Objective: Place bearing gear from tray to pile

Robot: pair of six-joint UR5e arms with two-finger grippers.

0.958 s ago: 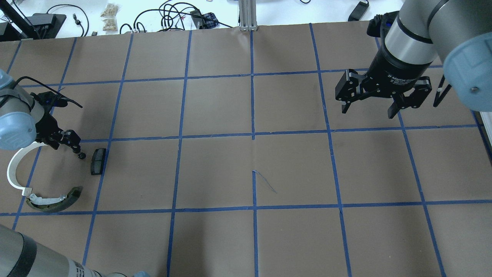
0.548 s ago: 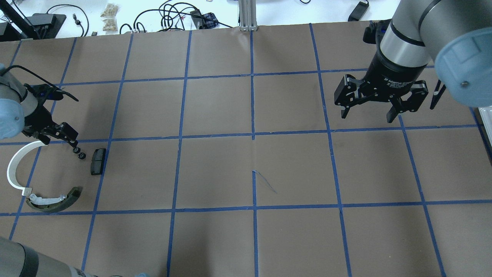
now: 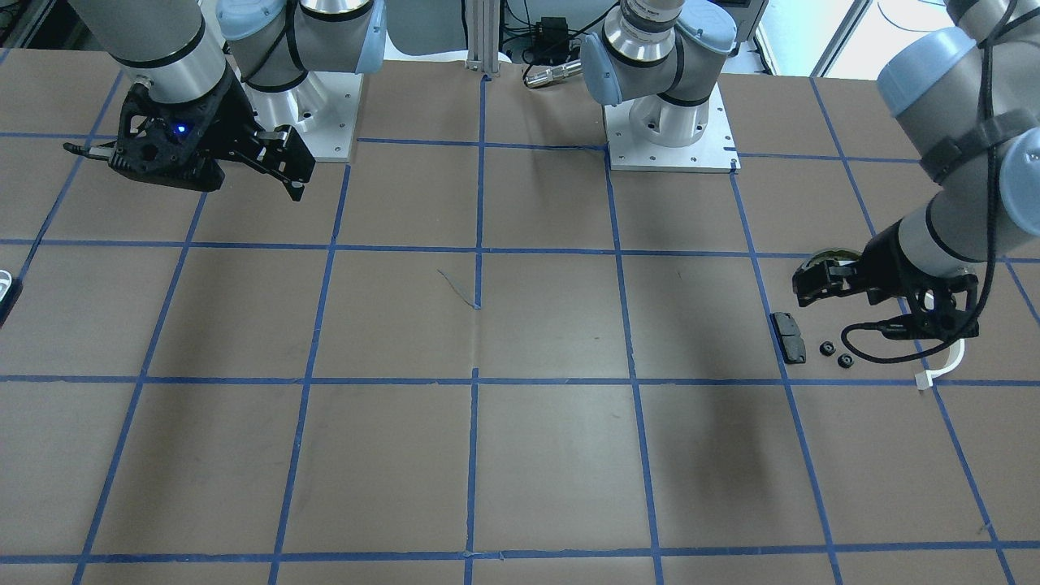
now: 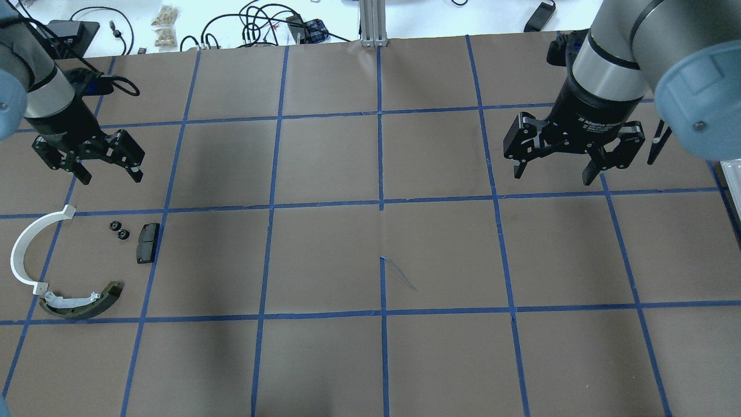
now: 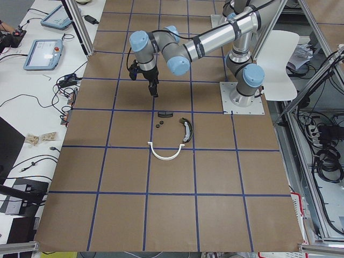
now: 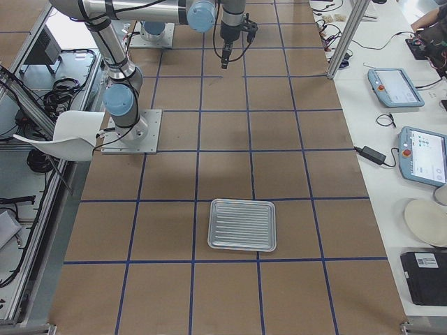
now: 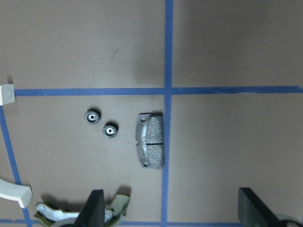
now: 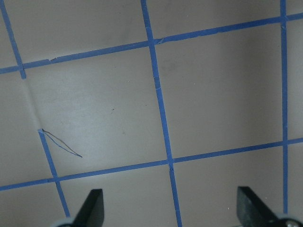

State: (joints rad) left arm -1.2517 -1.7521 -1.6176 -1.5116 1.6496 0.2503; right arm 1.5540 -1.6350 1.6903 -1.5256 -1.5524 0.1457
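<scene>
Pulled up and away from pile point(image 4: 87, 310), left end effector point(image 4: 111, 178) gaping, empty. Bearing gear point(image 4: 123, 234) down on surface point(image 4: 324, 255), just beside black pad point(image 4: 147, 243). Likely light, hard, toothed: pinch across its rim. Right end effector point(image 4: 553, 176) gaping too.

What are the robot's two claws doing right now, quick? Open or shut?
Left gripper: open, holding nothing.
Right gripper: open, holding nothing.

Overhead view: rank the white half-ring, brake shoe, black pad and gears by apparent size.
1. white half-ring and brake shoe: near-equal span, not ranked
2. black pad
3. gears: smallest, both alike
</scene>
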